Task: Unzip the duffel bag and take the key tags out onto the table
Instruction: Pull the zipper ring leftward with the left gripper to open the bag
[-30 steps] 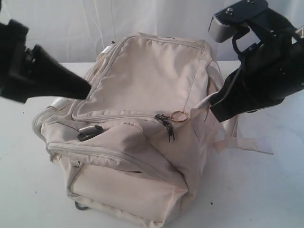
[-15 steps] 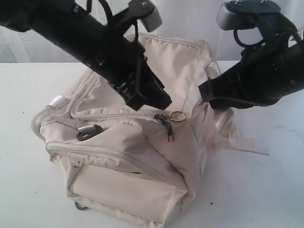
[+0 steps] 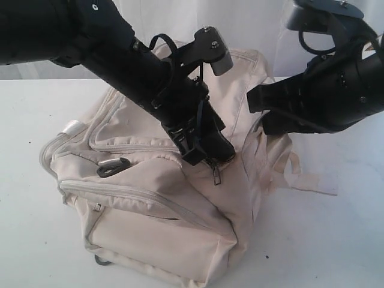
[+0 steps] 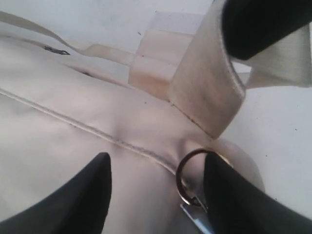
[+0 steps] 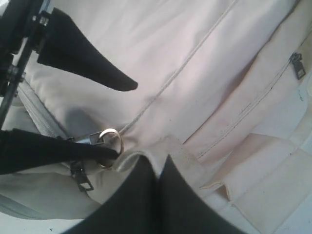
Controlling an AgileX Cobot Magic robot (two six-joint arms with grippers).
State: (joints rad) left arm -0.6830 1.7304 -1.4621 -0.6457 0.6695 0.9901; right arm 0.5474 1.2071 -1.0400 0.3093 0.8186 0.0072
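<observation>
White counter (image 3: 336, 240) lies all around, with a pale curtain (image 3: 252, 24) behind it. The big cream bag (image 3: 150, 210) sits on the counter, right under both my hands.

My left hand (image 4: 156, 195) is spread wide and is down low on top of the bag. A little metal ring (image 4: 191, 178) on the zipper sits between its two fingers (image 4: 78, 195). It is right up against one finger and well apart from the other. I have not pinched the ring yet.

My right hand (image 5: 158, 183) is just beside my left hand, on the other side of the ring. Its fingers are pressed close together. They seem to be holding a strap (image 4: 207, 92) of the bag, and I think that keeps the bag from sliding.

The zipper by the ring looks closed, and I see no opening in the top of the bag. I cannot see the key tags anywhere, so I guess they are inside. Almost all of the job is left. I need to grab the ring, pull the zipper open, reach in, find the key tags and put them on the counter.
</observation>
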